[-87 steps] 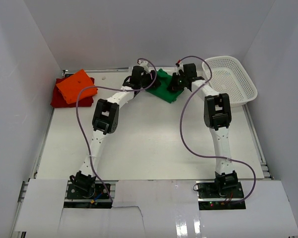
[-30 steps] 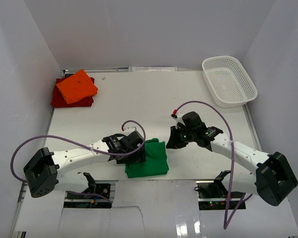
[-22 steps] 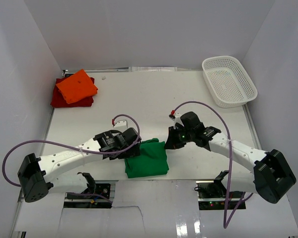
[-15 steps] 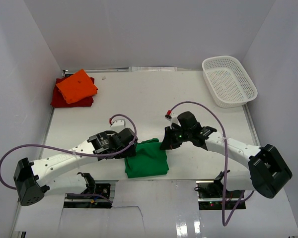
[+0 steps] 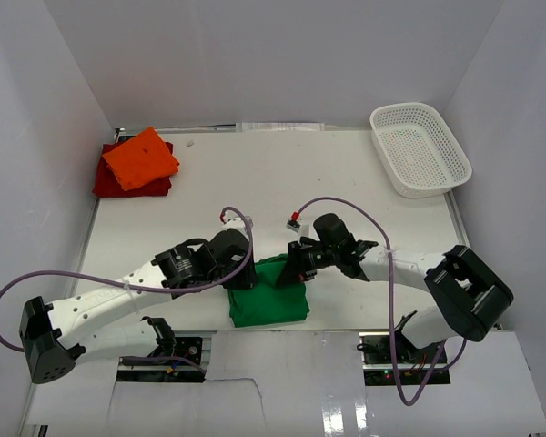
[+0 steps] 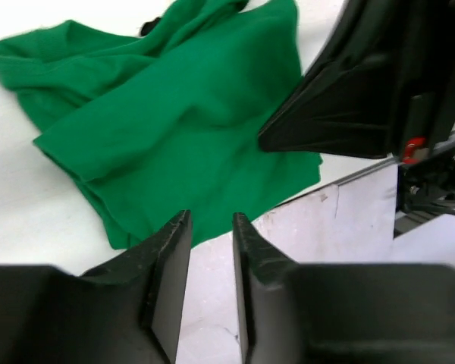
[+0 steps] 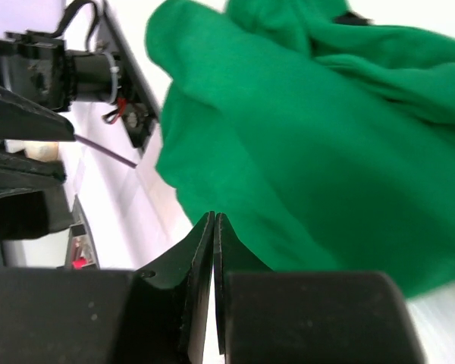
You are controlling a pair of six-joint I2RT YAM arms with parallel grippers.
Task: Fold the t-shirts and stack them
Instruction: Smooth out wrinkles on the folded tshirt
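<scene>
Both grippers have closed in on the green t-shirt (image 5: 271, 296) over the last second: the right gripper (image 7: 213, 218) has travelled left to the shirt's far right corner, and the left gripper (image 6: 211, 220) has backed off the cloth to its far left corner. Three seconds ago this shirt lay at the far side of the table (image 5: 346, 182), beside the white mesh basket (image 5: 420, 150). It now lies at the near edge, midway between the two arm bases.

Left gripper: jaws narrowed from wide to a small gap, with nothing between the fingers (image 6: 167, 280). The bare table surface shows through the gap, just off the shirt's edge.

Right gripper: jaws fully closed, fingertips pressed together, and no cloth visible between them. They point at the edge of the green fabric.

Green t-shirt: folded into a rough rectangle. The far edge is bunched and rumpled, while the near part lies flat.

Orange t-shirt (image 5: 141, 157): folded, resting on top of the folded dark red t-shirt (image 5: 109, 180) in the far left corner, well apart from both grippers.

Basket: far right corner, upright.
</scene>
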